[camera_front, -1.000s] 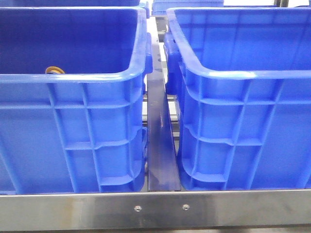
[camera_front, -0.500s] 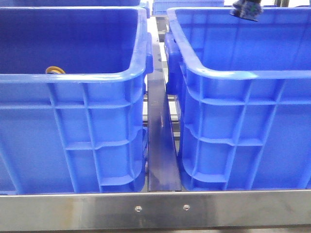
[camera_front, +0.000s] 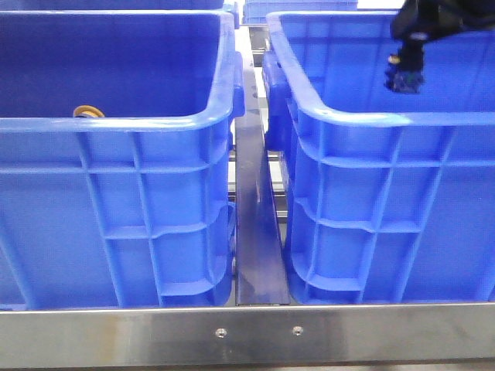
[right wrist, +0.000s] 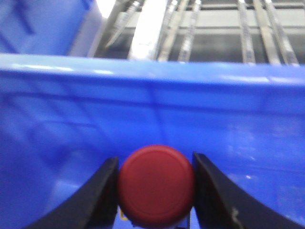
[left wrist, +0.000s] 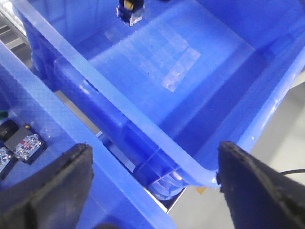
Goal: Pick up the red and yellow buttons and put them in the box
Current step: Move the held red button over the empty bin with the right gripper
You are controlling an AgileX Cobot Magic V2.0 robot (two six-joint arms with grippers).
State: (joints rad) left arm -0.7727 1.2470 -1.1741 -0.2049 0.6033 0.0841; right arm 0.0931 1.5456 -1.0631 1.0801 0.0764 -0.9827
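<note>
My right gripper (right wrist: pixel 155 160) is shut on the red button (right wrist: pixel 156 185), a round dark-red cap held between both fingers. In the front view the right gripper (camera_front: pixel 404 77) hangs inside the top of the box (camera_front: pixel 363 118), the right-hand blue crate with a pale patch on its front rim. The yellow button (camera_front: pixel 87 112) peeps over the front rim of the left blue crate (camera_front: pixel 116 124). My left gripper (left wrist: pixel 155 191) is open and holds nothing, above the gap between the two crates near the box's corner (left wrist: pixel 205 171).
A narrow metal channel (camera_front: pixel 259 232) runs between the crates, and a steel rail (camera_front: pixel 247 332) crosses in front of them. Small switch parts (left wrist: pixel 26 145) lie in the left crate. More blue crates (camera_front: pixel 294 9) stand behind.
The right gripper has come down from the top of the front view into the mouth of the right-hand crate. The crates and the yellow button have not moved.
</note>
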